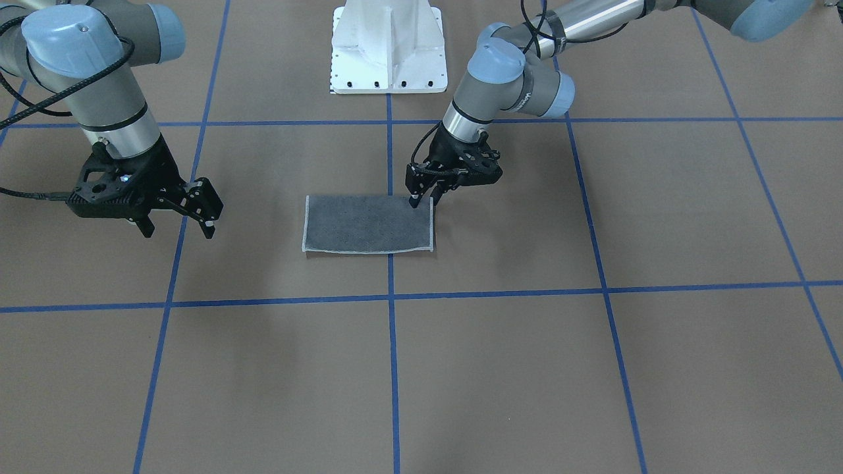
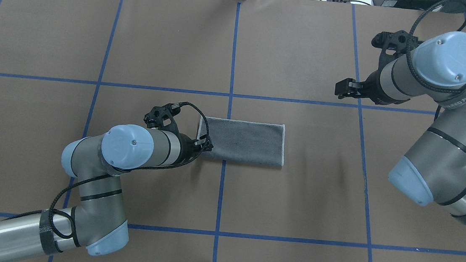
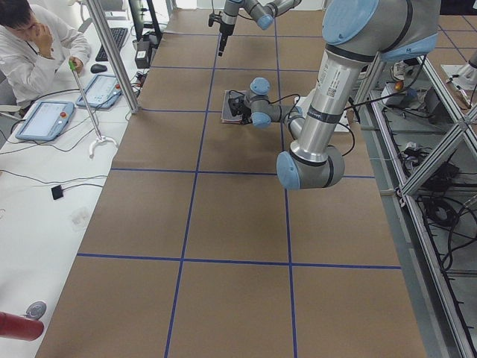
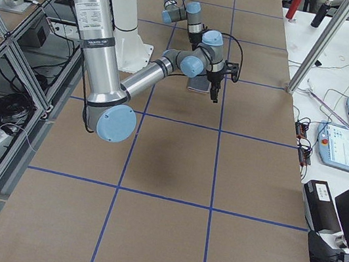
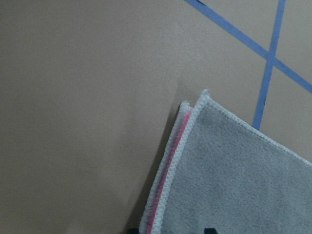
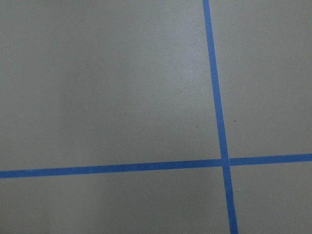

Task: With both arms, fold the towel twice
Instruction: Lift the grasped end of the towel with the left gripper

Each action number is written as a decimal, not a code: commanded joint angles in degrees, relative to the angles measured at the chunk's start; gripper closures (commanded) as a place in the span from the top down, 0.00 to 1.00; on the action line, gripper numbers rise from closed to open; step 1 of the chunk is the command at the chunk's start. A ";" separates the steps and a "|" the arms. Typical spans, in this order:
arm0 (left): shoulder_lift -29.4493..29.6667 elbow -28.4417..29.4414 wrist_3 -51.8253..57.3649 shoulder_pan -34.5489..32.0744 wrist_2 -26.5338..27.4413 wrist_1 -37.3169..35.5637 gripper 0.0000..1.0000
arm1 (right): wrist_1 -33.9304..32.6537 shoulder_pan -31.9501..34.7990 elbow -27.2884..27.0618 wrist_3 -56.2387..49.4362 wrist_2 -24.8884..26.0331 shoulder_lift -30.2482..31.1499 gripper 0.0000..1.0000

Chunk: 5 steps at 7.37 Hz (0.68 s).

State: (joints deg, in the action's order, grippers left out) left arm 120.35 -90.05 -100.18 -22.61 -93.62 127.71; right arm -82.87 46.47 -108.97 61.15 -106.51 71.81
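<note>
The towel (image 1: 367, 224) lies flat on the table (image 1: 527, 368) as a two-layer rectangle, grey face up, so the first fold looks done and the second is left to make. Your left gripper (image 1: 425, 197) stands low at one corner of a short end; its fingers (image 1: 413, 200) are parted and hold nothing, and the wrist view shows one tip over the cloth and the other just outside the stitched edge. Your right gripper (image 1: 176, 225) hangs with its fingers spread wide and empty; the towel is well apart from them, and only brown table and blue tape lines (image 6: 217, 117) lie under them.

Expect the cloth to be light, soft and limp; it will sag between grips and may drag on the table. A thin pink line shows beside the left fingers where the layers sit slightly offset; pinch deep enough to catch both layers, or the upper one may peel away alone. I judge the corners of that short end the best hold, one for each gripper; the right fingers would need to come over to the corner not yet covered.
</note>
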 commanded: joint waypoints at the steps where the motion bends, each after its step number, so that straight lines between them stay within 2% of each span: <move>1: -1.34 -0.92 0.08 0.02 -0.07 0.00 0.53 | -0.01 0.03 -0.01 0.02 0.16 0.00 1.00; 4: -1.35 -0.92 0.08 0.02 -0.16 0.00 0.39 | -0.01 -0.06 -0.01 0.02 0.33 0.09 1.00; 5: -1.26 -1.01 0.08 0.02 -0.16 0.09 0.38 | -0.01 0.02 -0.01 0.02 0.42 0.09 1.00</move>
State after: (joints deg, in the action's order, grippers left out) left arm 119.04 -90.98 -100.11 -22.59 -93.77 127.72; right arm -82.88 46.44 -108.98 61.17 -106.19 71.89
